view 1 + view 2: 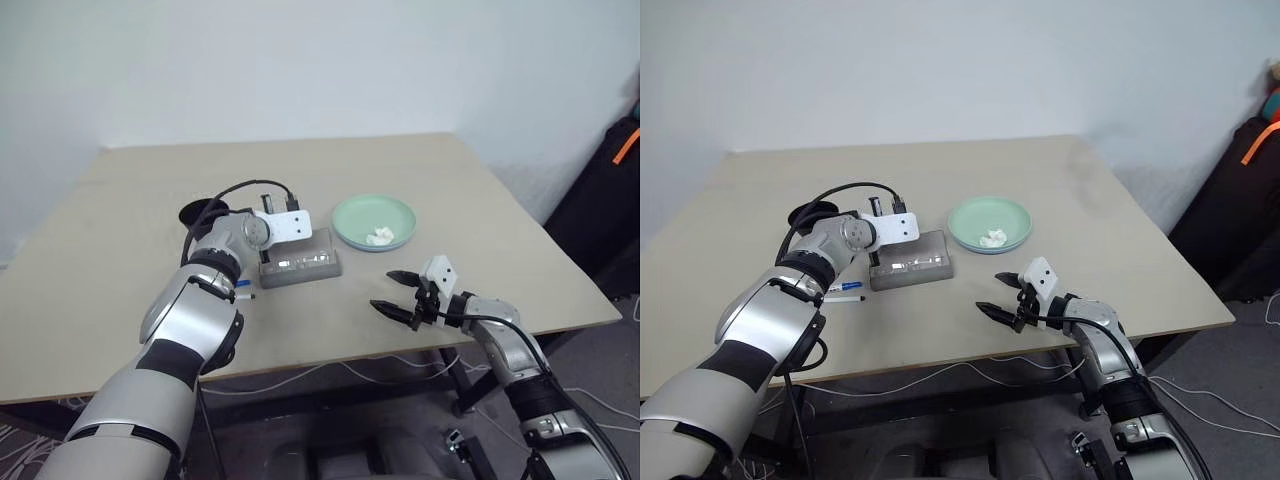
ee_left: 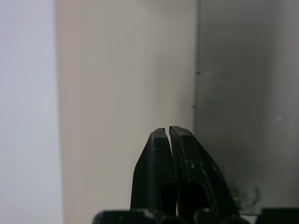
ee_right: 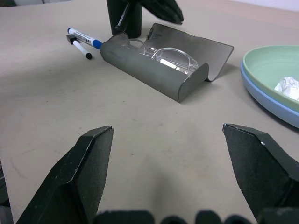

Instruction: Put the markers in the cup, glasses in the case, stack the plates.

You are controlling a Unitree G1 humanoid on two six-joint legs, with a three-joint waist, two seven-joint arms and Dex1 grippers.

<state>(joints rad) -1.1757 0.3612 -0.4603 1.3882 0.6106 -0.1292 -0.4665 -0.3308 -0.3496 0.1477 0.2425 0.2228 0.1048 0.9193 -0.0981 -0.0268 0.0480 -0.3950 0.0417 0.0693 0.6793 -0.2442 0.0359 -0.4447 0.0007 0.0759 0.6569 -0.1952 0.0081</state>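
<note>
A beige tabletop (image 1: 120, 260) against a pale wall carries the grey case (image 3: 154, 70), lid open, glasses (image 3: 168, 57) inside. The left end effector (image 2: 169, 135), fingers pressed together and empty, hangs just behind the case by the black cup (image 1: 203, 213). The right end effector (image 1: 396, 292), fingers wide apart, hovers near the stacked plates (image 1: 350, 228) (green on blue); markers (image 3: 83, 41) lie beside the case.

A beige table (image 1: 120, 290) is seen bearing a black cup (image 1: 203, 213), an open grey case (image 3: 159, 70), two markers (image 3: 83, 40) and stacked plates (image 1: 374, 222).
</note>
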